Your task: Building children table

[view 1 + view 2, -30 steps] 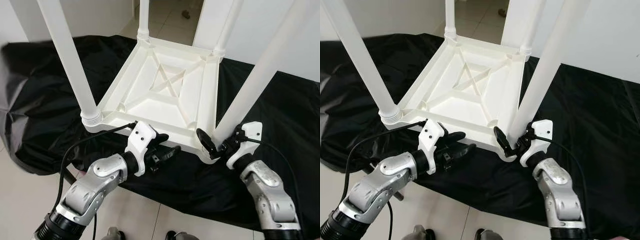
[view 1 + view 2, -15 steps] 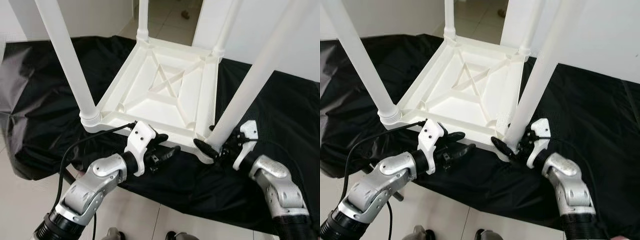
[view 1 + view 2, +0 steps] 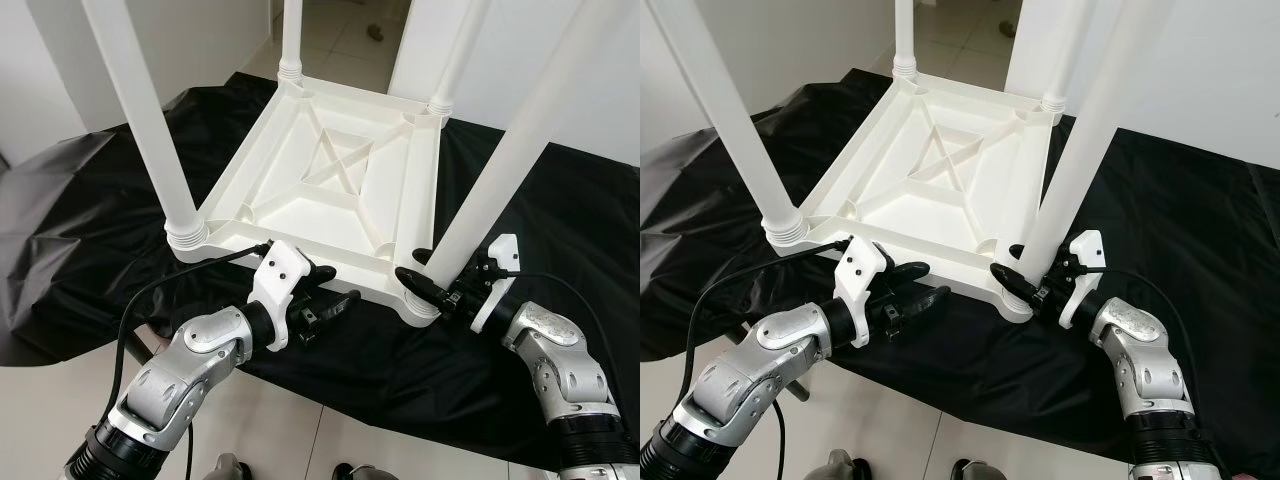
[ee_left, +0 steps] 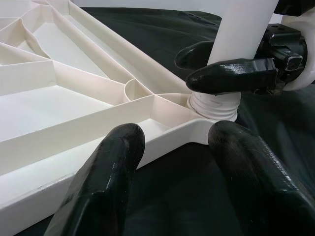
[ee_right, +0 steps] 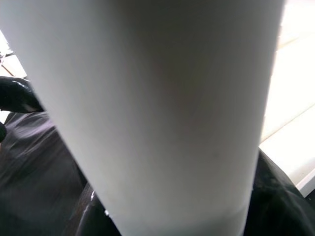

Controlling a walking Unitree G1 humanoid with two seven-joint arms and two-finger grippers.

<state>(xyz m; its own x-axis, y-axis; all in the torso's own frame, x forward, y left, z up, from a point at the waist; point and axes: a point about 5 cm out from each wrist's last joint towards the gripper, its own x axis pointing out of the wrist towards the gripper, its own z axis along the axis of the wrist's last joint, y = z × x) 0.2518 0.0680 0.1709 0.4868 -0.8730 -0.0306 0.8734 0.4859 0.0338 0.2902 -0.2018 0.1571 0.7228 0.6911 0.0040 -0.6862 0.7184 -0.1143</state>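
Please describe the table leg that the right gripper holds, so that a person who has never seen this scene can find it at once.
On the black cloth lies a white table upside down, its four legs pointing up. The leg stands in the near corner on the robot's right side. It alone has the right gripper with jaws closed around its base; the left gripper sits by the near edge.

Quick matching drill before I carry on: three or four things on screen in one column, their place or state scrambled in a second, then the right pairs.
1. right gripper
2. left gripper
3. table top
4. black cloth

A. lies upside down, legs pointing up
B. spread under the table
C. jaws closed around the base of the near right leg
D. jaws apart at the table's near edge, holding nothing

Pairs: 1-C, 2-D, 3-A, 4-B
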